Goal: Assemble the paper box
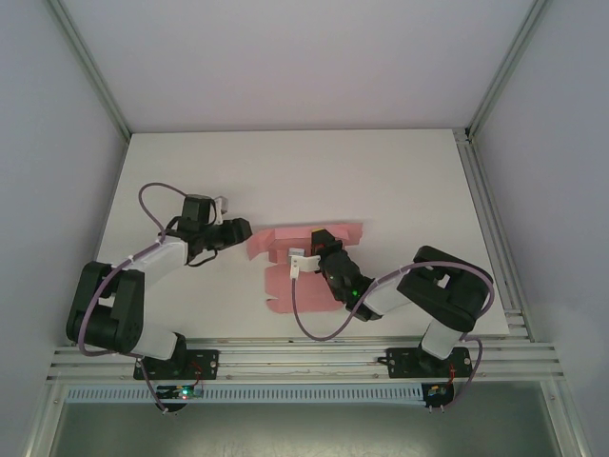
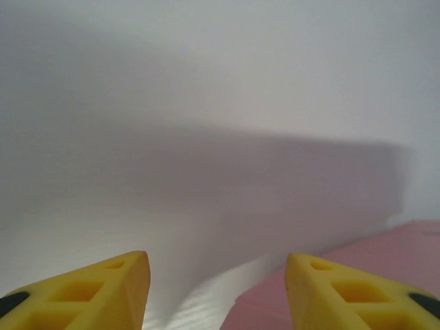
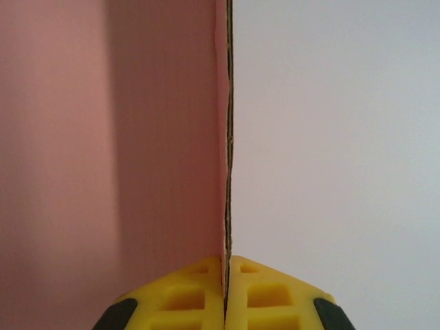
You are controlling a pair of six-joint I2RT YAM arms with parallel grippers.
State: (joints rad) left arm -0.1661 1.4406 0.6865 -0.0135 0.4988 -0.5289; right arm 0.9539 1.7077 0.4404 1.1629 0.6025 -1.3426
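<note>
The paper box is a pink die-cut cardboard sheet lying mid-table, partly folded, with tabs along its left edge. My right gripper is shut on one of its panels; in the right wrist view the card's edge runs straight up from between the closed yellow fingertips. My left gripper sits just left of the sheet, low over the table. Its yellow fingers stand wide apart with nothing between them, and a corner of the pink sheet lies under the right finger.
The white table stretches behind and to both sides of the sheet. Grey enclosure walls and aluminium frame posts border it. A slotted rail carries both arm bases at the near edge.
</note>
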